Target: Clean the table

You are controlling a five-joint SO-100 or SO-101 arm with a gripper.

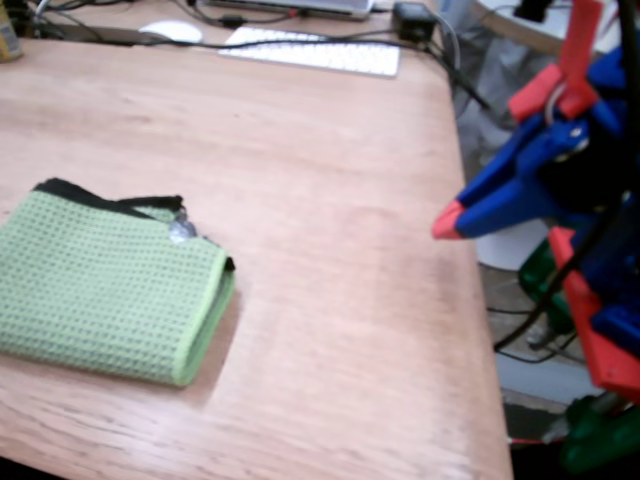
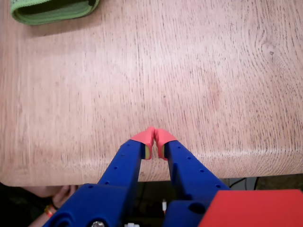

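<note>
While the folded green waffle-weave cloth point(image 1: 105, 290) lies on the light-brown wooden table point(image 1: 330, 200), the blue red-tipped gripper point(image 2: 155, 137) hovers above the edge, pinched closed and empty.

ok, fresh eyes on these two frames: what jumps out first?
The folded green cloth with a black edge, lying on the left of the wooden table in the fixed view; the wrist view catches only its corner at top left. Next, the blue gripper with red tips, shut and holding nothing, hovering at the table's rounded edge, well apart from the cloth. A white keyboard and mouse sit along the far edge.
</note>
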